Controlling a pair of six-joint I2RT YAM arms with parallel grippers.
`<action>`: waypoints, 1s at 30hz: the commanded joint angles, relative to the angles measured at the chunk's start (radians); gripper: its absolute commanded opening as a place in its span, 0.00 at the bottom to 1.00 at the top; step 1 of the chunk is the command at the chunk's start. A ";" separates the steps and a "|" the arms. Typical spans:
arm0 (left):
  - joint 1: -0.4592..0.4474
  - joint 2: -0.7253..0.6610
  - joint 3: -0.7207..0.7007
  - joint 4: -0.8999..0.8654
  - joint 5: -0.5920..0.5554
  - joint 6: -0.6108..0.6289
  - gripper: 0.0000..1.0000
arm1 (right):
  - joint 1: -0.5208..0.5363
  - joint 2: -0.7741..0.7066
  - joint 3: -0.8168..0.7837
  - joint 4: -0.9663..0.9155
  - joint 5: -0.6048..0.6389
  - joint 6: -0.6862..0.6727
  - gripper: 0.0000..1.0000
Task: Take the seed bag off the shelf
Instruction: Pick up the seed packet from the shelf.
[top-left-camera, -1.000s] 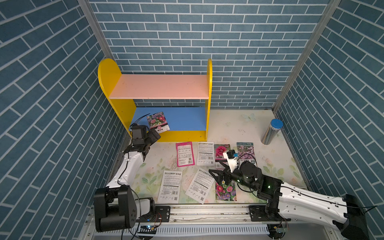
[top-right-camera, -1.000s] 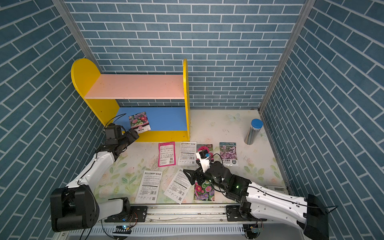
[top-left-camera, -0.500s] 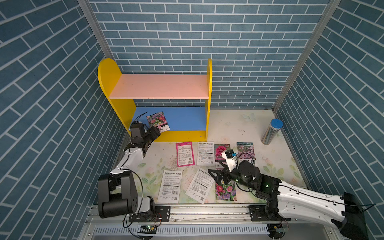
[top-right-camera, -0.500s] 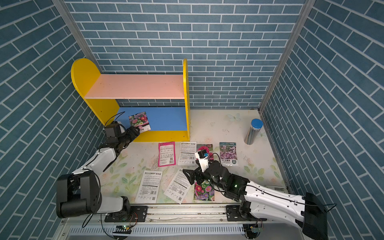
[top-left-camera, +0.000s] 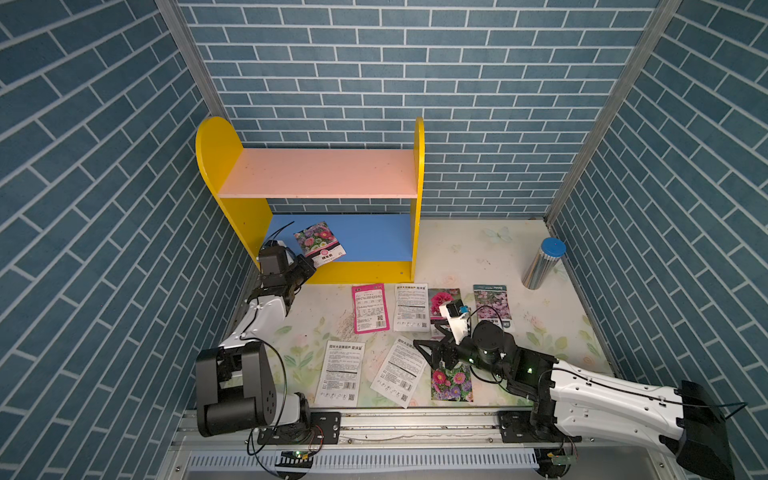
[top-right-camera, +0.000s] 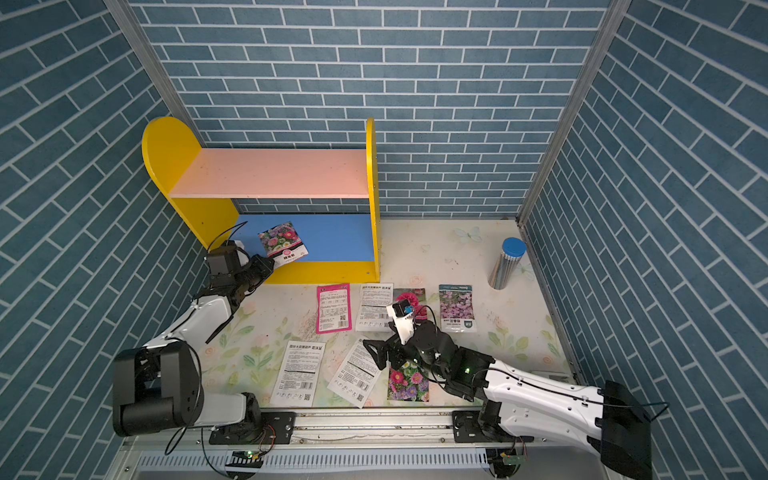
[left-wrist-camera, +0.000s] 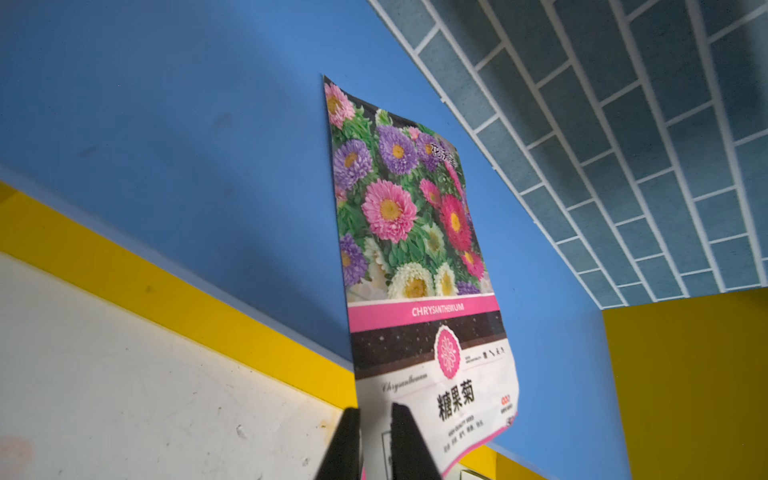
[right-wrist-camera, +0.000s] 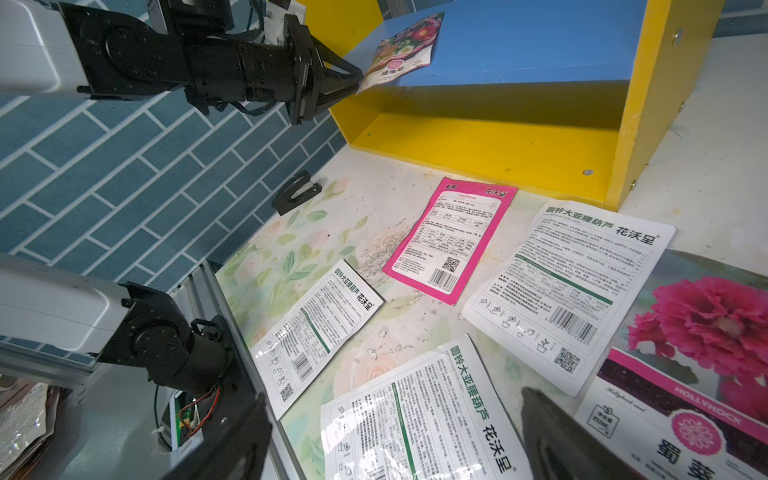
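Left side first. A second ago I had the left gripper standing wide just short of the shelf. Now it is closing on the near corner of the seed bag. The bag itself has shifted and turned a little: it lies flat on the blue lower board, toward that board's left end, with the white printed corner overhanging the front edge. My reading is that the grasp is being made and the pull-out has not begun, so the bag still counts as on the shelf.

View check. In both top views the wrist hides the pinch. The left wrist camera shows it: both fingers are closing on the bag's white lower edge, with paper between them. The right wrist camera confirms it from the side. It alone clearly shows a small black clip-like object on the table by the wall, which I can only partly see from above.

Centre: loose packets lie on the table.

Right: the right gripper hangs above them, spread wide and holding nothing. The metal canister stands upright, well apart.
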 joint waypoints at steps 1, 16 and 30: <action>0.005 -0.053 -0.012 0.018 0.054 0.002 0.08 | -0.012 -0.011 0.003 0.051 -0.031 0.033 0.95; 0.005 -0.155 -0.031 -0.116 0.072 0.024 0.56 | -0.111 -0.025 -0.047 0.194 -0.196 0.080 0.95; 0.005 -0.017 -0.023 0.015 0.128 -0.026 0.71 | -0.120 -0.039 -0.069 0.186 -0.176 0.077 0.95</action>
